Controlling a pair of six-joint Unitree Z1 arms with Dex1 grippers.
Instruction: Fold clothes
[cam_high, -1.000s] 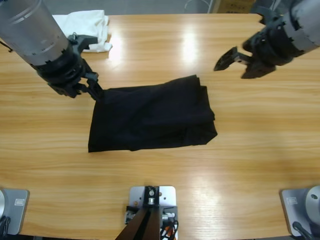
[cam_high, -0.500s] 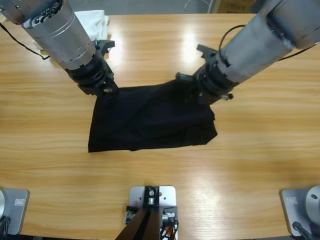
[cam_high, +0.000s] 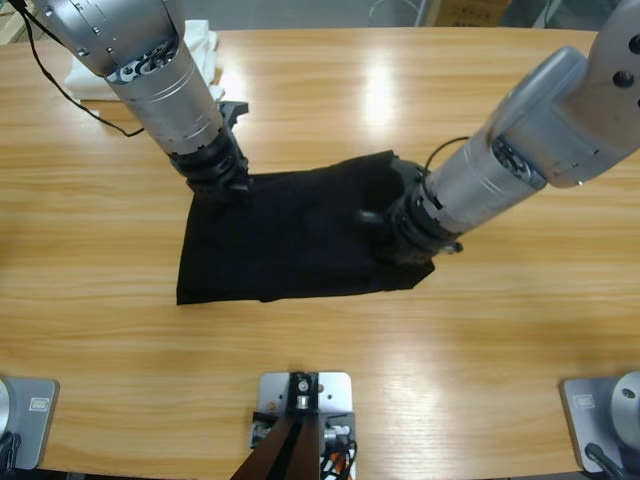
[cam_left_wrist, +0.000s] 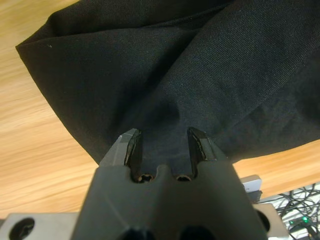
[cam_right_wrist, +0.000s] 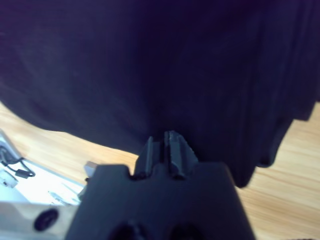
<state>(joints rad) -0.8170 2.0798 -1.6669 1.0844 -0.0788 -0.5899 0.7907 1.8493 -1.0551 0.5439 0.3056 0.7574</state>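
Observation:
The clothes, a black shirt, lie roughly folded into a rectangle on the middle of the wooden table. My left gripper reaches in from the upper left and stands at the shirt's top left corner. In the left wrist view, this gripper is open just above the dark cloth. My right gripper reaches in from the right and rests low on the right part of the shirt. In the right wrist view the gripper is shut, its tips against the cloth. I cannot see fabric between them.
A white garment pile lies at the table's far left corner, partly hidden behind the left arm. Bare wood surrounds the shirt on all sides.
The right arm swung in from the far right, closed its jaws and came down onto the shirt's right part. The left arm shifted rightward along the shirt's top left corner.

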